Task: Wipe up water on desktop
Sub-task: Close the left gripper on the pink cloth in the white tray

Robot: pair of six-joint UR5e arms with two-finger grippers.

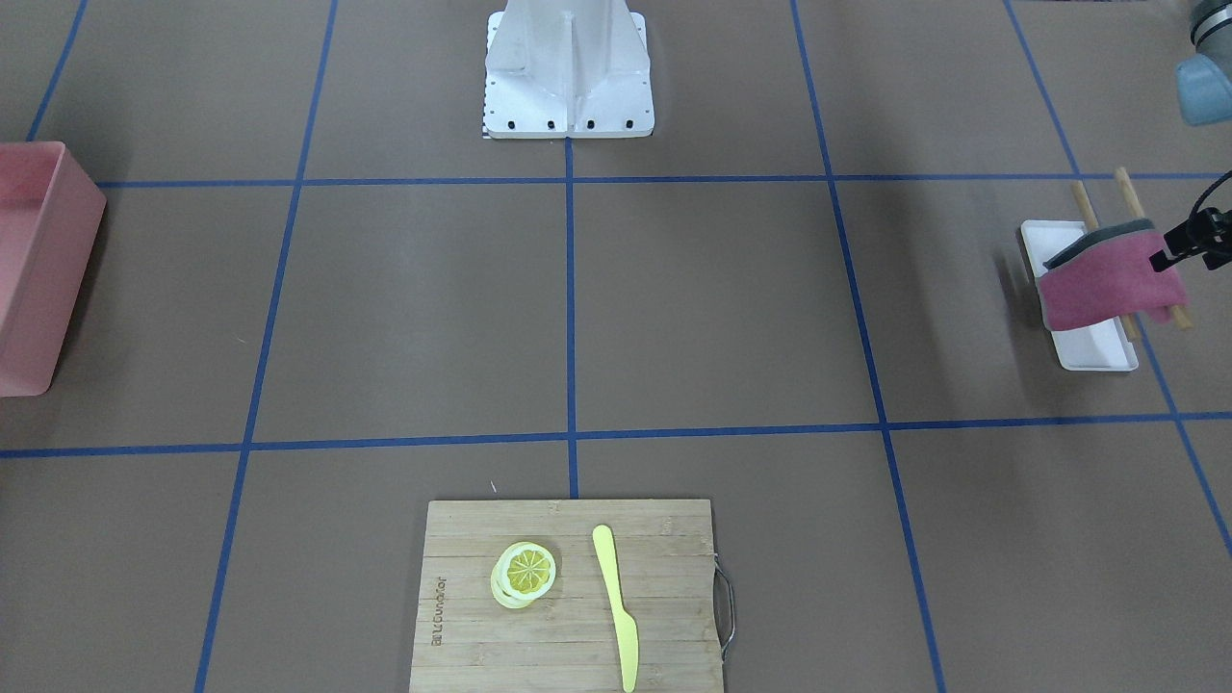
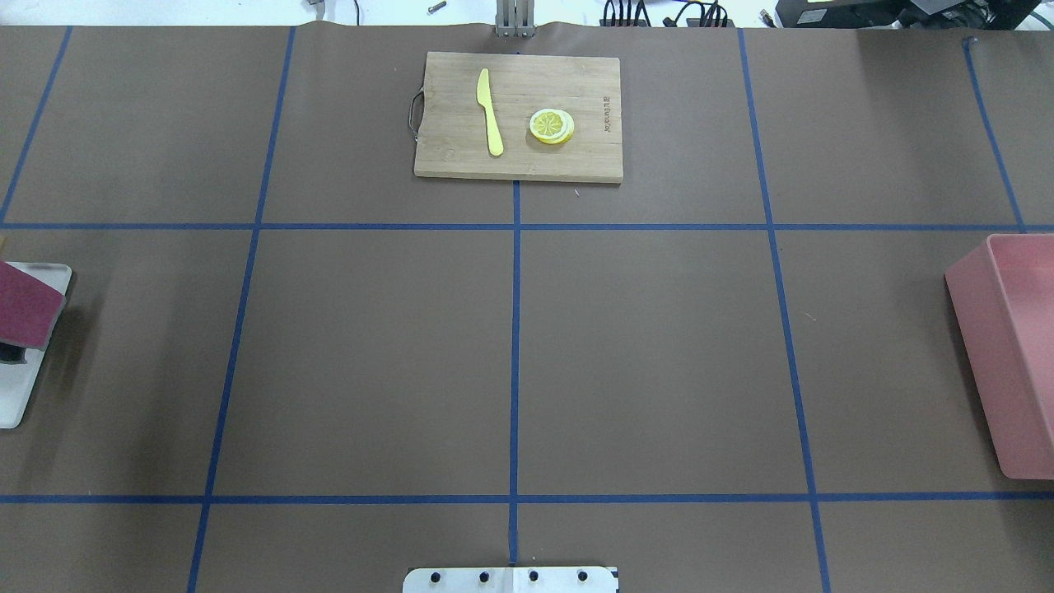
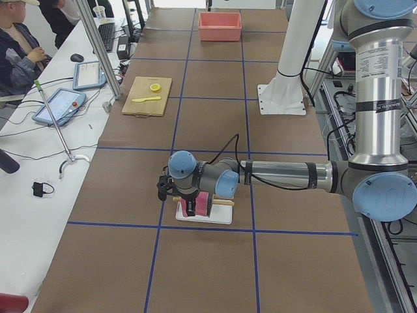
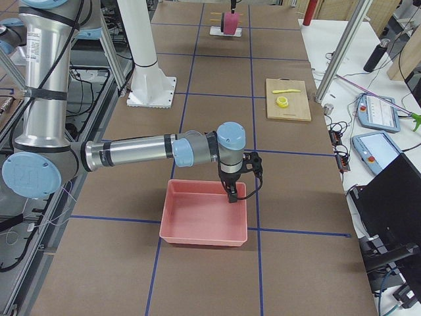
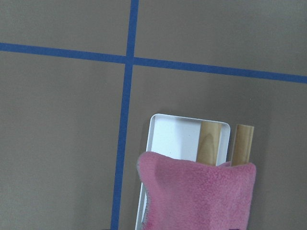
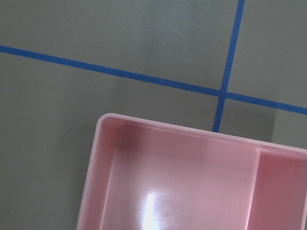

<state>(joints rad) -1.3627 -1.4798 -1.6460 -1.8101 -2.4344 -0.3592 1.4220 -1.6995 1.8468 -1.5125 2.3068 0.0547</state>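
Note:
The desktop (image 2: 659,346) is a flat brown surface crossed by blue tape lines; I can make out no water on it. My left gripper (image 1: 1179,252) is at the table's left end, closing on a pink cloth (image 1: 1107,284) that hangs over a white tray (image 1: 1092,348) and two wooden sticks (image 1: 1086,204). The cloth (image 5: 201,196) fills the bottom of the left wrist view above the tray (image 5: 172,134). My right gripper (image 4: 231,192) hovers over a pink bin (image 4: 204,214); I cannot tell whether it is open or shut.
The pink bin (image 2: 1013,354) stands at the right end of the table. A bamboo cutting board (image 2: 568,161) at the far middle carries a yellow knife (image 2: 490,111) and lemon slices (image 2: 550,126). The white robot base (image 1: 568,77) stands at the near middle edge.

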